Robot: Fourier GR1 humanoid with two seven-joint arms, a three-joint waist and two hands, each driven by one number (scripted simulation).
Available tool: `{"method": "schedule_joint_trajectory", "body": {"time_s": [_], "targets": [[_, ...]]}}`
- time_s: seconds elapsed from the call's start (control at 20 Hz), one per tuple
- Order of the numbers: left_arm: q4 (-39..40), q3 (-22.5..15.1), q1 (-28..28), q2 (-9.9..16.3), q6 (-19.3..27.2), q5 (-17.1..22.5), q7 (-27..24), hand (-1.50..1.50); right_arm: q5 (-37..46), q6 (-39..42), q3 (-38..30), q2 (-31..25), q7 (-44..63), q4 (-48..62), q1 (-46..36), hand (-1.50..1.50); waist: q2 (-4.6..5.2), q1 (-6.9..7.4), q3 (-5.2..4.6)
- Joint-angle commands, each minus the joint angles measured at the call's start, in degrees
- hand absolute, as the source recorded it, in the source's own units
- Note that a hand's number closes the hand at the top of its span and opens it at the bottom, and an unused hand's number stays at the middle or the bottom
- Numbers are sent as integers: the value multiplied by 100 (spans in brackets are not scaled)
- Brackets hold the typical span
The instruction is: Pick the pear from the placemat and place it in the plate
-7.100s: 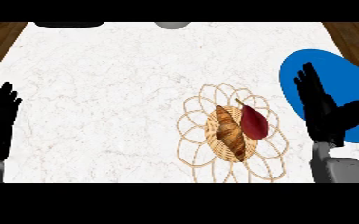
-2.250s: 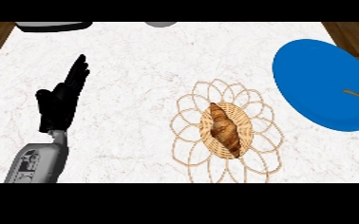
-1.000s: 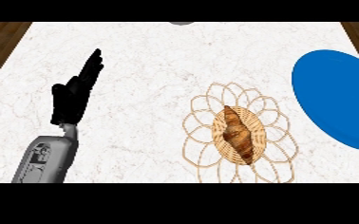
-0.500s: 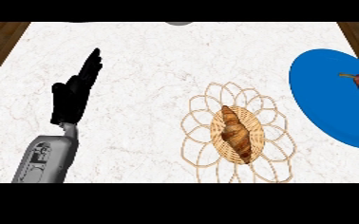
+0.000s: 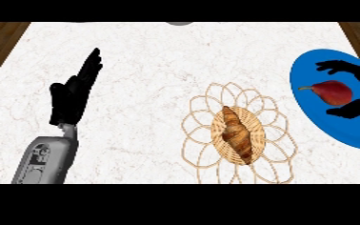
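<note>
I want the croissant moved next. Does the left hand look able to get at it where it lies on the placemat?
Probably yes: the left hand is open, holds nothing, and only bare counter lies between it and the croissant, uncovered on the placemat.

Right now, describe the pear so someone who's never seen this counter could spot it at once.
Find the blue plate at the counter's right edge. Over it, the right hand is spread open beside a dark red pear. Unlike the brown croissant on the woven placemat, it is rounded and red.
</note>
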Motion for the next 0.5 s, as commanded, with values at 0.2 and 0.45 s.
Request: {"method": "schedule_joint_trajectory", "body": {"time_s": [0.2, 0.45], "targets": [[-23, -30, 249, -119, 37, -51, -186, 0, -788, 1283, -702, -53, -632, 512, -305, -150, -11, -53, 1], [87, 93, 97, 27, -58, -24, -182, 0, -1526, 1748, -1469, -559, -248, 896, -494, -150, 10, -56, 4]]}}
